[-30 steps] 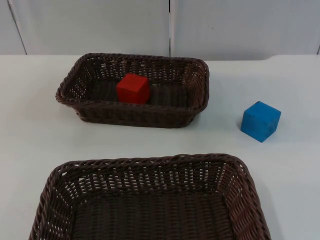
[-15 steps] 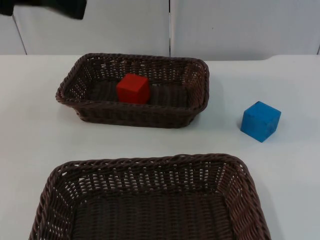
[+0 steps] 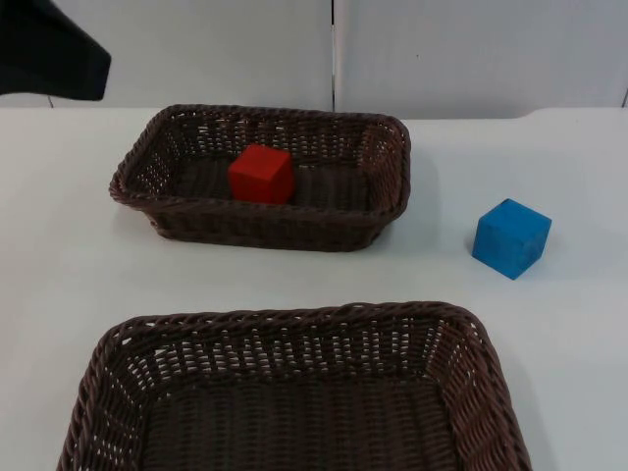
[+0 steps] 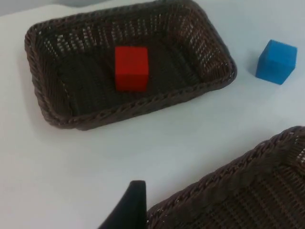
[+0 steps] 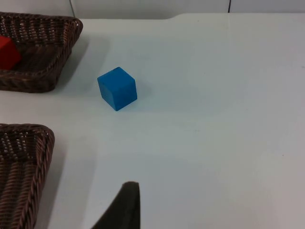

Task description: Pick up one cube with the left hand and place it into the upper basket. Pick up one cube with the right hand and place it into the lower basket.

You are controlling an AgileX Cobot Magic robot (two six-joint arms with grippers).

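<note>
A red cube is seen lying on the floor of the upper basket, near its middle from left to right, clear of the walls. A blue cube is found on the bare white bench, to the right of that basket and apart from it. The lower basket is placed nearer the camera, with nothing in it.

In the top view, a black part of the left arm is seen at the upper left corner, above the bench and to the left of the upper basket. From the left wrist view, the left end effector is held above the bench beside the rim of the lower basket, with the red cube well ahead of it inside the upper basket. Whether it is released or clenched cannot be told; nothing is seen in its grasp.

From the right wrist view, the right end effector is held over bare bench, with the blue cube well ahead of it and untouched. Its state cannot be told either.
</note>
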